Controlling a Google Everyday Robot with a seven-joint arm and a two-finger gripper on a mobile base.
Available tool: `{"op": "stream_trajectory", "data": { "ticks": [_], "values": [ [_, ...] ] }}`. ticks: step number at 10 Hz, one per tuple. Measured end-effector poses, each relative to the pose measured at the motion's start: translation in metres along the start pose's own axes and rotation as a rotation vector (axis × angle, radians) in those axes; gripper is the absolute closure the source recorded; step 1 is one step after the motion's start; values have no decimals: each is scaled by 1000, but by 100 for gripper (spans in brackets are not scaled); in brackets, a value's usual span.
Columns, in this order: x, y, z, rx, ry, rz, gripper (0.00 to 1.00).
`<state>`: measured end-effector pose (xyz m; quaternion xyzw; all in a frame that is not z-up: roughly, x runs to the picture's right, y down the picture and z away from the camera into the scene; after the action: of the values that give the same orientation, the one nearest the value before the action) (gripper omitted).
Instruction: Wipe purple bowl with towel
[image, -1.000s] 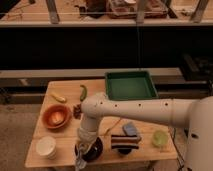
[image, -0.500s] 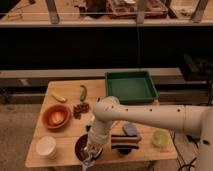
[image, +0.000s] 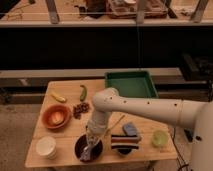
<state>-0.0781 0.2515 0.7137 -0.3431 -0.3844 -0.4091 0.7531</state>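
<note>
1. Camera view: the gripper is at the end of the white arm. It is down over the purple bowl, at the front edge of the table.
2. The towel is a pale bit of cloth inside the bowl, right under the gripper.
3. I think the wiping step is going on now, because the cloth is down in the bowl.
4. The next move, I think, is to rub the towel round the inside and keep it pressed down. The bowl must not slide (it sits very near the table edge).
5. The gripper is closed.
6. I cannot tell if the towel touches the bottom of the bowl or only hangs in it.
7. The arm hides the back rim of the bowl.
8. The striped cloth lies just beside the bowl. The orange bowl and the white cup are on the other side, a bit apart.
9. The robot's body is cut off at the side of the view.
</note>
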Motion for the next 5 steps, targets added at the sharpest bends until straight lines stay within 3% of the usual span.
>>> {"op": "stream_trajectory", "data": {
  "ticks": [2,5],
  "values": [
    [-15,-33,12,11,-24,-49,100],
    [-41,-42,17,26,-75,-111,100]
  ]
}}
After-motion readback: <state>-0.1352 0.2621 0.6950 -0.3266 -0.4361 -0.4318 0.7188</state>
